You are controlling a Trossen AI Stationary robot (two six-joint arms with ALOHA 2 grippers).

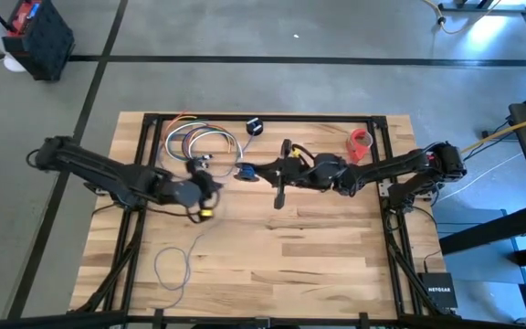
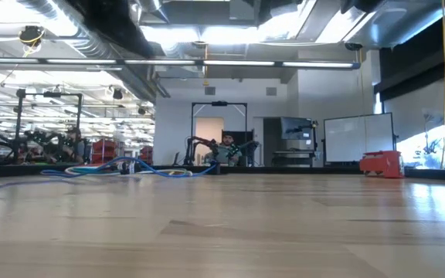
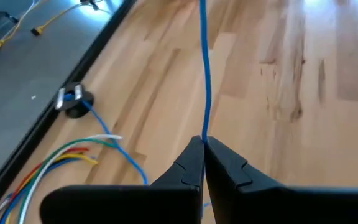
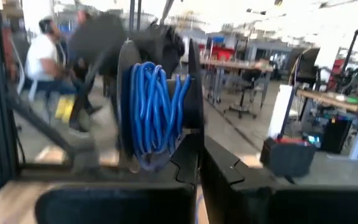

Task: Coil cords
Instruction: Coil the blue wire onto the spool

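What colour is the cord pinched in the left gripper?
Blue; the cord shows best in the left wrist view, in the left gripper.

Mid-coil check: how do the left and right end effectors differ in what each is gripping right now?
The left end effector pinches a single straight run of the blue cord; the right end effector appears clamped on the edge of a reel with blue cord wound in many turns. The left points down at the wooden table; the right points level toward the room. Both are shut.
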